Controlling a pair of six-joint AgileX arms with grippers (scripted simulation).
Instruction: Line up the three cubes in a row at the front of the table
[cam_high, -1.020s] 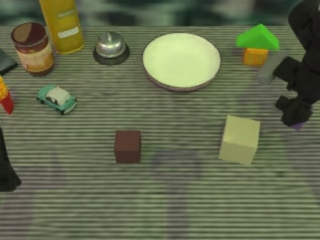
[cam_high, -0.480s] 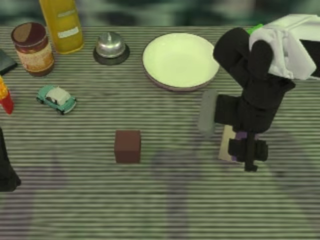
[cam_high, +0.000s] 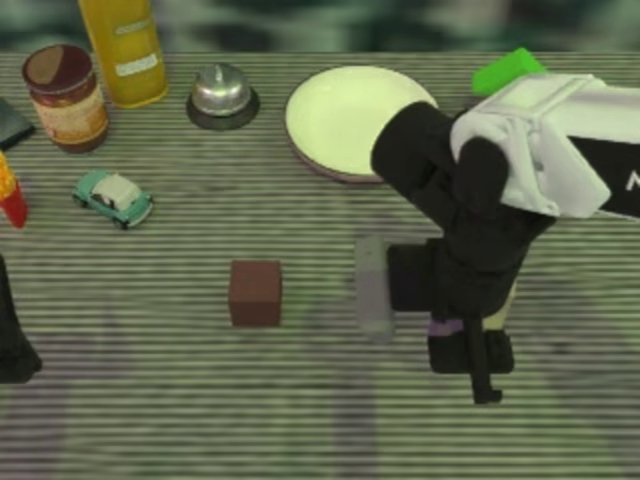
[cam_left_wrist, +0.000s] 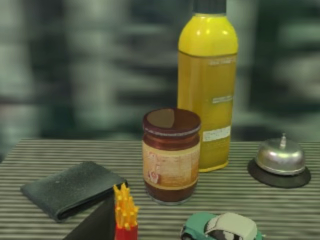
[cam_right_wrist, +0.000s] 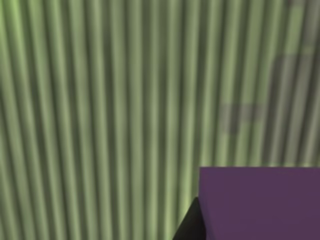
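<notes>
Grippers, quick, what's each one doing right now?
Left gripper: parked at the table's left edge, cannot be told.
Right gripper: closed on the purple cube.

Blurred dark teal and grey mottled backdrop beyond the far table edge, no distinct walls or windows, even diffuse light, soft grey shadows cast across the striped grey-green table (cam_high: 150, 400)

Matte purple cube (cam_right_wrist: 260, 202), shiny metal bell (cam_high: 221, 90), prob. glass jar (cam_high: 66, 97).

We count cubes: 3, brown (cam_high: 255, 292), purple (cam_right_wrist: 260, 202), yellow (cam_high: 512, 297) | plate (cam_high: 340, 115): 1 | bell (cam_high: 221, 92): 1 | jar (cam_high: 65, 95): 1 | bottle (cam_high: 125, 50): 1 | toy car (cam_high: 113, 196): 1 | wallet (cam_left_wrist: 72, 189): 1
</notes>
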